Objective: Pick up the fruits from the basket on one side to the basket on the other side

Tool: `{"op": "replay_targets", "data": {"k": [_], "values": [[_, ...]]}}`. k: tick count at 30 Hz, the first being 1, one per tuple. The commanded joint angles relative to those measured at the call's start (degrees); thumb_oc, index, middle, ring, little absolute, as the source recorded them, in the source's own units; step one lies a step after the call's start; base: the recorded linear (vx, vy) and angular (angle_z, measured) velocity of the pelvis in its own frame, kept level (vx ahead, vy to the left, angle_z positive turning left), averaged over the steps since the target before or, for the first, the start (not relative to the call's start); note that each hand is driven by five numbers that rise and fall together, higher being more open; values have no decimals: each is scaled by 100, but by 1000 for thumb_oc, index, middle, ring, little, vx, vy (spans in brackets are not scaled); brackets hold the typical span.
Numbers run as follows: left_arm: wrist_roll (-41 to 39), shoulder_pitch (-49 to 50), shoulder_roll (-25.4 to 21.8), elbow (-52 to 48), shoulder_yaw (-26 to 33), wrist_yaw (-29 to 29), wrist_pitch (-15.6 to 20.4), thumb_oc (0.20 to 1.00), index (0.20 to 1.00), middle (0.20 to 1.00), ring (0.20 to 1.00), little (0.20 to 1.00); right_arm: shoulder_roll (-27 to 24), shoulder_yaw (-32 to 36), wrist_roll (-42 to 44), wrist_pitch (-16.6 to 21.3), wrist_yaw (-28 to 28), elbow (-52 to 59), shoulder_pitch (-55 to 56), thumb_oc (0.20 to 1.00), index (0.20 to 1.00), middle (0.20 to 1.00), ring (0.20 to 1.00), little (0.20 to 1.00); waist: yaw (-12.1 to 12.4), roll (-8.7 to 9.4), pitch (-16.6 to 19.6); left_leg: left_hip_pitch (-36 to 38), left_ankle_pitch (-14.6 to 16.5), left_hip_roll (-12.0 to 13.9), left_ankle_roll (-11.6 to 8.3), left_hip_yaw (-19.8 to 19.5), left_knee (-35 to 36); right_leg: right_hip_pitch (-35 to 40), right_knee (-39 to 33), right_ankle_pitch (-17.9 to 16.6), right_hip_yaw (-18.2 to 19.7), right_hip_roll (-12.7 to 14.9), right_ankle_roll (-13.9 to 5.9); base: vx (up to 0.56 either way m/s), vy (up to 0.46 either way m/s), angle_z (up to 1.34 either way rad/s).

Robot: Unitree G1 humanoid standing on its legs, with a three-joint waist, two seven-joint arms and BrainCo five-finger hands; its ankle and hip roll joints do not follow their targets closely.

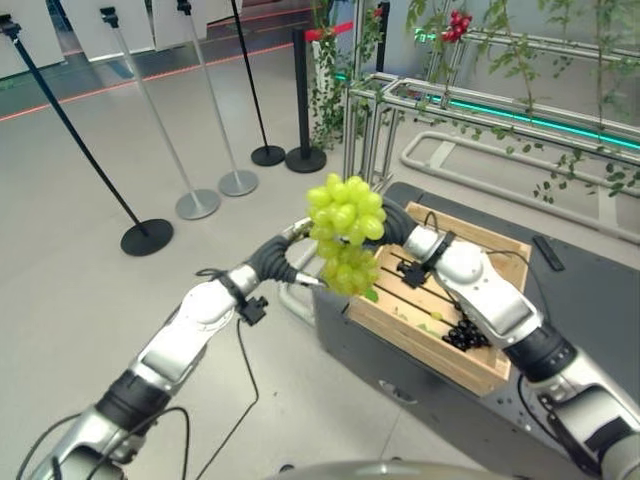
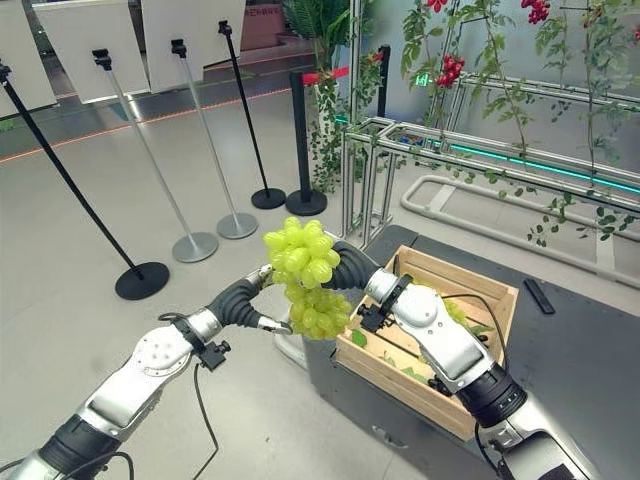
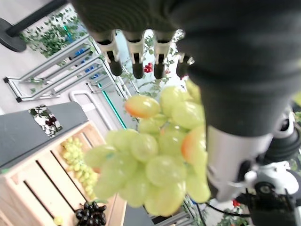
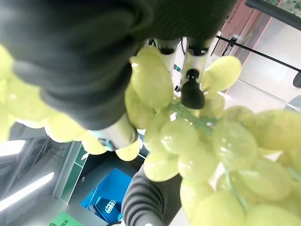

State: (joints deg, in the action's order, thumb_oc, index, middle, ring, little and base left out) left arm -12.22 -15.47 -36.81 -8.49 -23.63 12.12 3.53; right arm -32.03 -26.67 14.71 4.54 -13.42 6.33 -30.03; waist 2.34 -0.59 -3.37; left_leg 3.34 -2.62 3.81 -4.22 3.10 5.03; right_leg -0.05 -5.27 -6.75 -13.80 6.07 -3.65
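1. To the far left, black and silver stanchion posts on round bases (image 1: 198,203) were seen standing on the grey floor, well apart from the work, so nothing there was judged to stand in the way

2. The left hand (image 2: 262,300) was seen reaching in from the lower left, just beside the large bunch of pale green grapes (image 1: 345,232); in its wrist view the fingers (image 3: 138,61) were stretched straight above the bunch and nothing was gripped, so it was judged to be placed to receive or steady the fruit

3. The grape bunch was held up in the air, clear of the crate's left edge, presumably for a handover between the hands

4. The right hand (image 1: 392,224) was seen just behind the bunch; in its wrist view the fingers (image 4: 192,89) were curled among the grapes by the green stem, so the bunch was taken as pinched there

5. The slatted wooden crate (image 1: 495,372) was set on a dark grey table (image 1: 590,310) under the right arm, with a small bunch of dark grapes (image 1: 465,334) and more green grapes (image 3: 77,157) lying inside

6. Further right, a metal frame with climbing vines and red berries (image 2: 452,68) was seen behind the table, apart from the hands
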Motion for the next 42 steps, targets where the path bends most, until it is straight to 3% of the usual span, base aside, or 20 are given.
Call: {"op": "replay_targets", "data": {"k": [1,38,39,40,41,42], "values": [[-355,-655,82,-91,-263,-38,300,1000,1000,1000,1000,1000,269,147,170,289,70,384,-464,200,200,200,200,200,-10,194,240,29,235,-290,332,-212,-60,275,321,373,-17,188,-470,0,0,0],[-983,-1404,1004,563,-1570,218,39,1000,1000,1000,1000,1000,559,-436,496,415,78,341,-881,200,200,200,200,200,-146,158,260,48,252,-293,340,-170,-55,247,341,378,32,187,-469,0,0,0],[-989,-1402,1019,581,-1570,213,36,903,903,903,903,903,575,-437,509,417,81,346,-874,200,200,200,200,200,-146,156,262,50,252,-294,340,-169,-55,245,339,376,31,188,-469,0,0,0],[-999,-1393,1032,604,-1579,208,36,715,715,715,715,715,586,-437,511,422,93,348,-874,200,200,200,200,200,-147,156,262,49,252,-293,339,-166,-56,247,340,377,30,190,-468,0,0,0],[-1004,-1403,1044,635,-1594,203,40,200,200,200,200,200,596,-446,508,429,105,348,-874,200,200,200,200,200,-149,156,265,51,253,-294,340,-164,-55,246,340,376,31,190,-469,0,0,0],[-1012,-1405,1059,648,-1608,211,33,200,200,200,200,200,598,-455,491,432,110,351,-879,200,200,200,200,200,-152,157,266,52,253,-294,340,-165,-55,245,341,377,35,189,-469,-1,1,-4]]}}
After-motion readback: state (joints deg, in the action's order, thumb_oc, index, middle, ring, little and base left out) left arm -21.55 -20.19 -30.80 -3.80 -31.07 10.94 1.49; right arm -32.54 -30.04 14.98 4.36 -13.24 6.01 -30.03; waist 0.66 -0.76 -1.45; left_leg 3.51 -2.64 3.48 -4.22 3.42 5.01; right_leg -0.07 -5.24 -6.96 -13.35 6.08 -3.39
